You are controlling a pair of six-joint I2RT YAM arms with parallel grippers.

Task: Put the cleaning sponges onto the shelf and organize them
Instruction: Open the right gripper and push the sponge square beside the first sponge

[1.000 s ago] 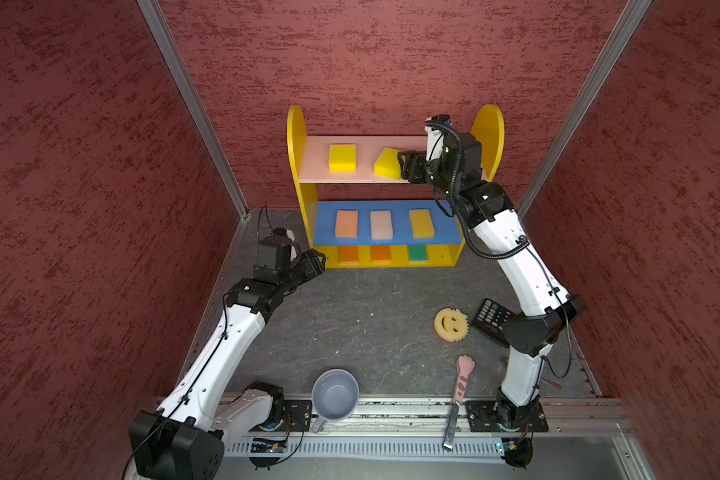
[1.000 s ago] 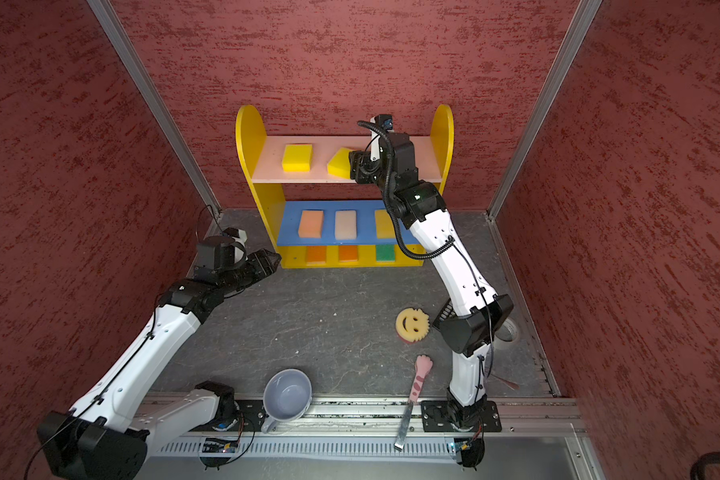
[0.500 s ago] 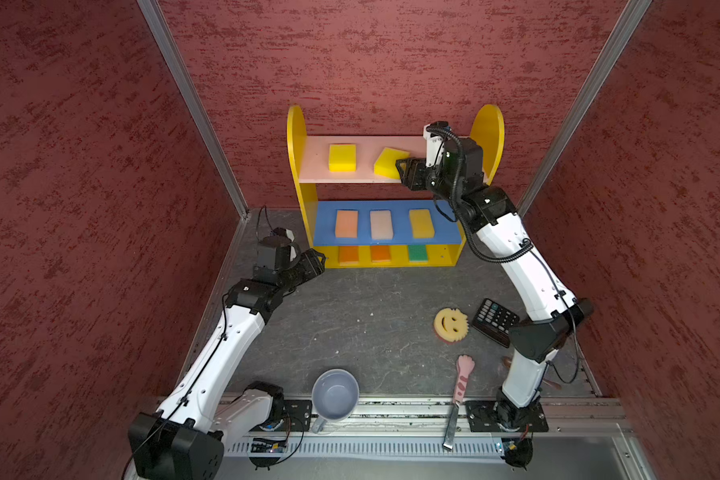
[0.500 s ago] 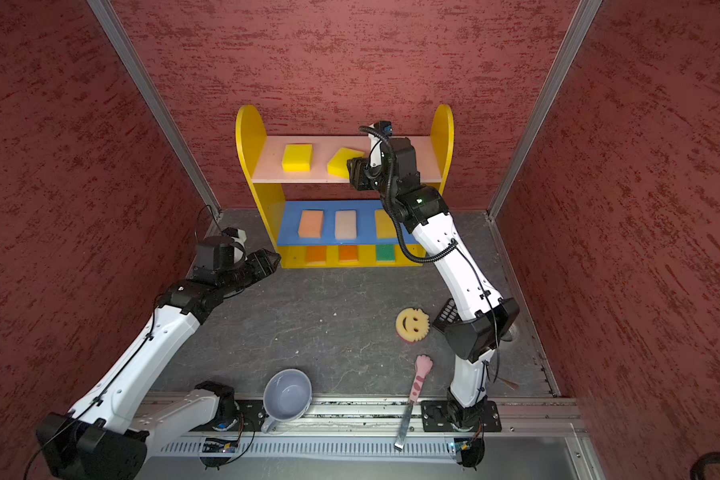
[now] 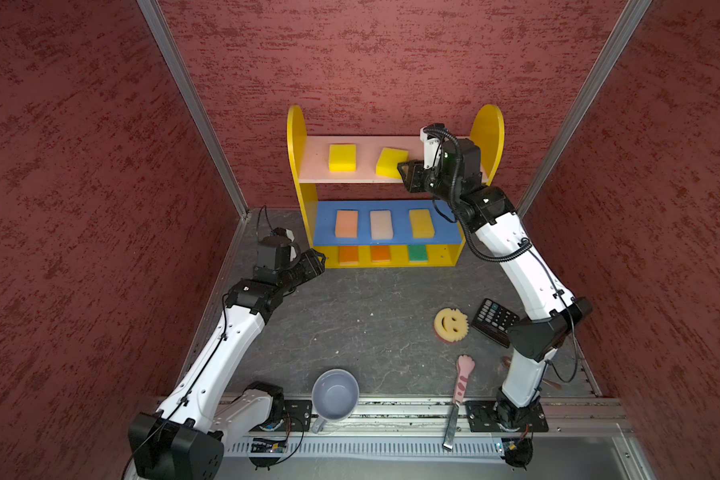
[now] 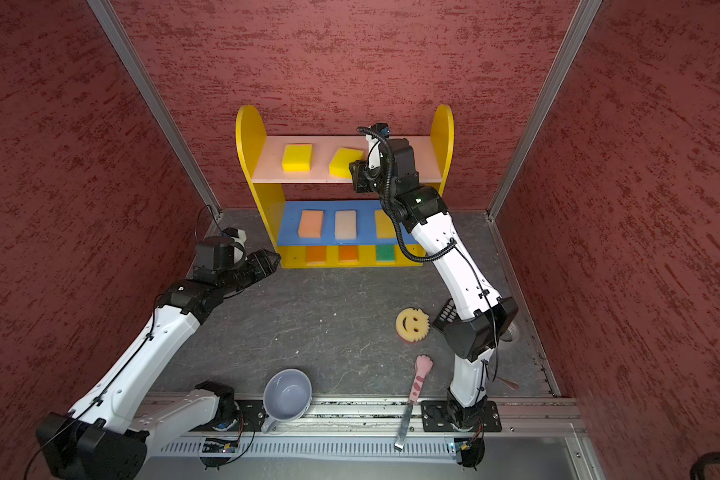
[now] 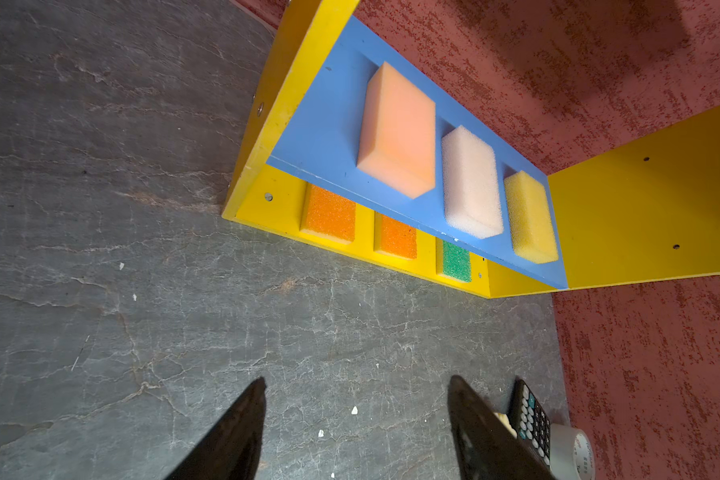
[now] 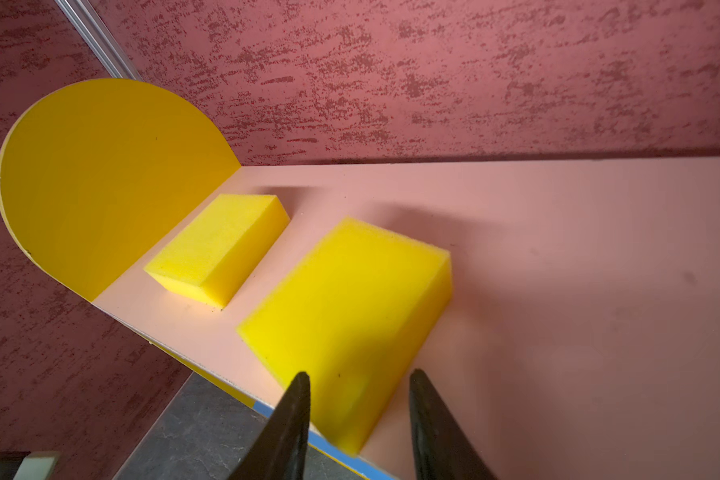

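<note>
The shelf [image 5: 296,137] stands at the back wall. On its pink top board lie a straight yellow sponge [image 5: 342,157] and a skewed yellow sponge [image 5: 390,162] [image 8: 346,299]. My right gripper [image 5: 405,170] [image 8: 360,372] hovers at the skewed sponge's near end, jaws apart and narrow, pinching nothing. The blue board carries peach [image 5: 346,223], pale pink [image 5: 381,224] and yellow [image 5: 421,223] sponges. The bottom board holds two orange sponges [image 7: 328,216] and a green one [image 7: 457,262]. The round smiley sponge [image 5: 451,324] lies on the floor. My left gripper [image 5: 317,261] [image 7: 357,379] is open and empty.
A grey-blue mug [image 5: 335,395] and a pink cat-paw tool [image 5: 463,376] lie near the front rail. A black calculator [image 5: 495,320] sits beside the smiley sponge under the right arm's elbow. A tape roll [image 7: 574,453] shows next to it.
The right gripper's jaws have narrowed and the wrist has drawn back slightly from the skewed yellow sponge. The left arm has not moved.
</note>
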